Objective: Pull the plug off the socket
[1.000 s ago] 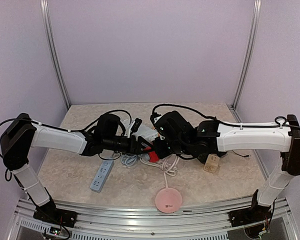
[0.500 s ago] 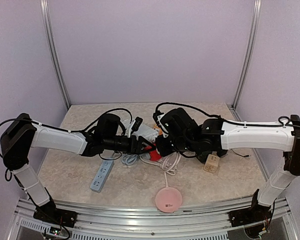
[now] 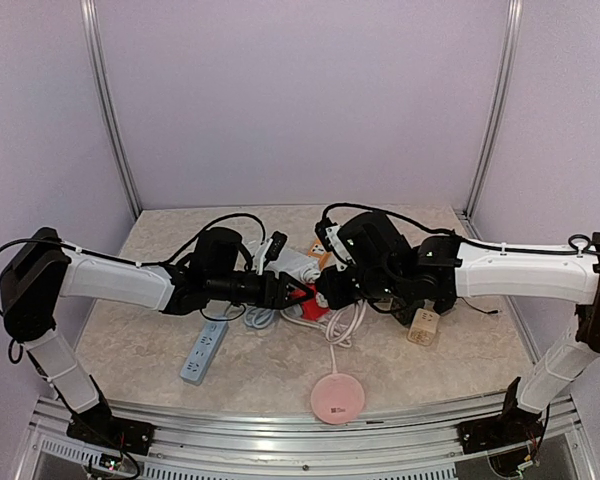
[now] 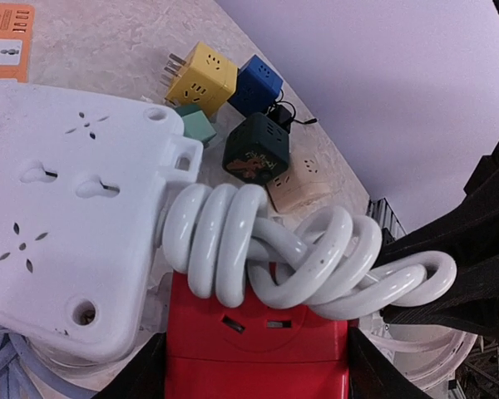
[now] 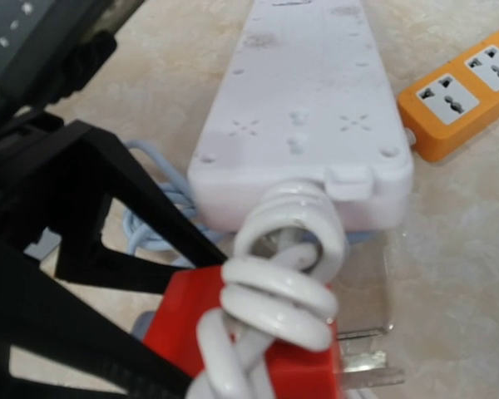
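Lilac walls (image 3: 300,100) are noted around a beige marbled desk (image 3: 460,350). From above, the right gripper's jaw tips are masked by its wrist. The white power strip (image 4: 66,191) lies mid-desk. Just beside its end, the red plug cube (image 4: 258,349) is pinched in the jaws of the left gripper (image 3: 292,291), its prongs bare. The jaws of the right gripper (image 3: 328,290) are pressed together at the white coiled cable (image 4: 299,258); a hold on it cannot be confirmed. Small coloured cubes (image 4: 201,76) are recorded beyond.
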You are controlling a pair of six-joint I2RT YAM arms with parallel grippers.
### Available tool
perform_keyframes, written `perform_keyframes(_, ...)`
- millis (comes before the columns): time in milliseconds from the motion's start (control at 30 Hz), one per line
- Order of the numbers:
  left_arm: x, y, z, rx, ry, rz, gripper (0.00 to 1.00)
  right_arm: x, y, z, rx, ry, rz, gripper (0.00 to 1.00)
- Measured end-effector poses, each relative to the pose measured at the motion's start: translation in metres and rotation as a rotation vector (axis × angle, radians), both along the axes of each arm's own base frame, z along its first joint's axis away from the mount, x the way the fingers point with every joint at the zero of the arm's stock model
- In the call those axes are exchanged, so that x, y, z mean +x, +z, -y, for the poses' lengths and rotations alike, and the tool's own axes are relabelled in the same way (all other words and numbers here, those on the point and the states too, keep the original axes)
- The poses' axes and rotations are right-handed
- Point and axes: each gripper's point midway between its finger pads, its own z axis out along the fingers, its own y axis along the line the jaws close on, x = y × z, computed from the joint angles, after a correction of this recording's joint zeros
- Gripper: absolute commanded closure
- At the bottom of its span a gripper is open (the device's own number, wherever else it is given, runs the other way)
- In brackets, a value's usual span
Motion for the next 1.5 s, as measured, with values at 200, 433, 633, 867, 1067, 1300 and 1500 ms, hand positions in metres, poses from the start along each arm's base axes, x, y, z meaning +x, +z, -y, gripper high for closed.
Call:
perform_keyframes(200, 0.001, -0.002, -0.002, 0.003, 0.012, -0.027, 0.81, -0.002, 0.001, -0.001, -0.014, -0.013, 0.024, 1.0)
perform_keyframes(433, 0.007, -0.025, -0.016, 0.062, 0.055, -0.113, 0.81, 0.0, 0.021, -0.007, -0.006, -0.053, 0.095, 1.0)
perform_keyframes(633, 0.007, -0.025, -0.016, 0.061, 0.057, -0.116, 0.81, -0.006, 0.021, -0.021, -0.001, -0.035, 0.105, 1.0)
perform_keyframes(867, 0.007, -0.025, -0.016, 0.061, 0.055, -0.116, 0.81, -0.003, 0.026, -0.02, -0.013, -0.053, 0.133, 1.0)
perform_keyframes(1067, 0.004, -0.025, -0.018, 0.066, 0.035, -0.102, 0.81, 0.01, 0.044, -0.012, -0.031, -0.088, 0.195, 1.0)
perform_keyframes(1300, 0.001, -0.018, -0.044, 0.109, 0.028, -0.095, 0.81, 0.043, 0.062, 0.026, -0.06, -0.178, 0.242, 1.0)
perform_keyframes(1500, 0.011, -0.01, -0.08, 0.12, 0.06, -0.123, 0.81, 0.057, 0.109, 0.072, -0.022, -0.28, 0.322, 1.0)
